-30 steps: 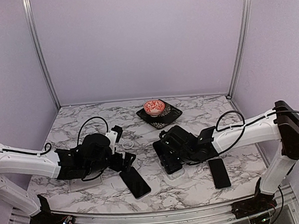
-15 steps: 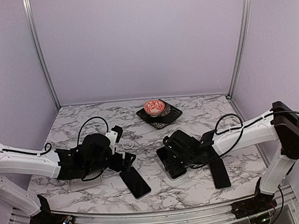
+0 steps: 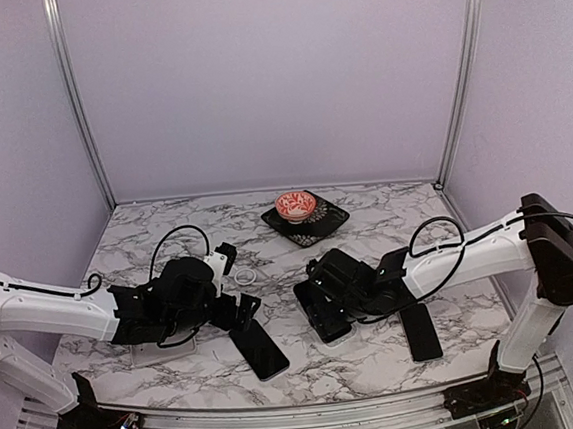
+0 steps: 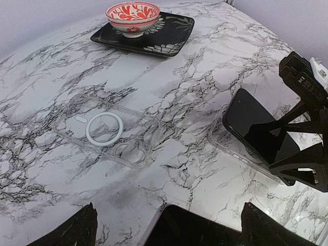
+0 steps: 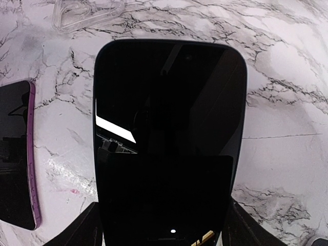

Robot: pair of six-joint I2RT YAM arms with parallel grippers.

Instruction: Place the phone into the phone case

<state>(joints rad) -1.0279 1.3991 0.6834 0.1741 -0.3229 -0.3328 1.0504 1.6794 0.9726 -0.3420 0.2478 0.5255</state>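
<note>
Reference point for all positions: the ringed case [image 4: 105,130], a clear shell with a white ring, lying flat on the marble tabletop [image 4: 205,77].

Right end effector [image 5: 161,228]: closed on the phone [image 5: 169,102], one finger at each long side of its near end. The phone is dark, screen up, and held to the right of the ringed case and nearer the arm bases.

Phone case [image 4: 219,139]: a second clear shell, directly beneath the held phone. In the left wrist view its clear rim shows along one long side of the phone, so the two are not squarely aligned. Whether any corner is seated cannot be determined.

Left end effector [image 4: 171,230]: jaws wide, holding nothing. It hovers well above the tabletop on the near side of the ringed case, with its fingertips on either side of the end of a purple-edged phone [image 3: 259,349] that lies flat on the tabletop.

Other items:
- A third dark phone [image 3: 419,331] lies flat, well to the right of the ringed case, beyond the held phone.
- A black plate [image 4: 169,38] carrying a red-patterned bowl [image 4: 133,14] sits behind the ringed case, toward the back wall.
</note>
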